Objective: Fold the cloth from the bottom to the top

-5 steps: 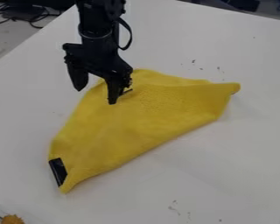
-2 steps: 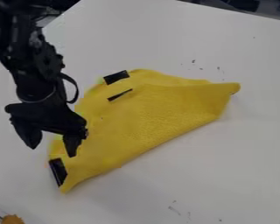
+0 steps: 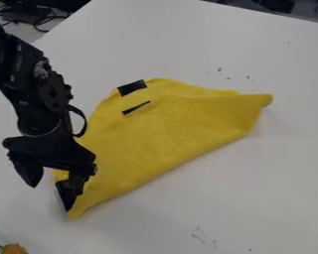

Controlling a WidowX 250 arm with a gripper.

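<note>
The gripper (image 3: 54, 191) hangs over the lower left end of the yellow cloth (image 3: 168, 129), its two fingers spread apart. One finger is over the white table just left of the cloth, the other over the cloth beside the black patch at its lower left corner, partly covering that patch. Whether this finger touches the cloth I cannot tell. The cloth lies partly folded over itself, with a straight edge slanting from lower left to right. Two more black marks show near its upper left edge.
The white table (image 3: 255, 183) extends around the cloth. An orange-brown object (image 3: 14, 248) sits at the bottom left corner. Dark cables (image 3: 29, 17) lie beyond the table's edge at the upper left.
The gripper has moved from the cloth's upper left edge down and left to its lower left end, lowering slightly since the middle frame. The cloth looks unmoved.
</note>
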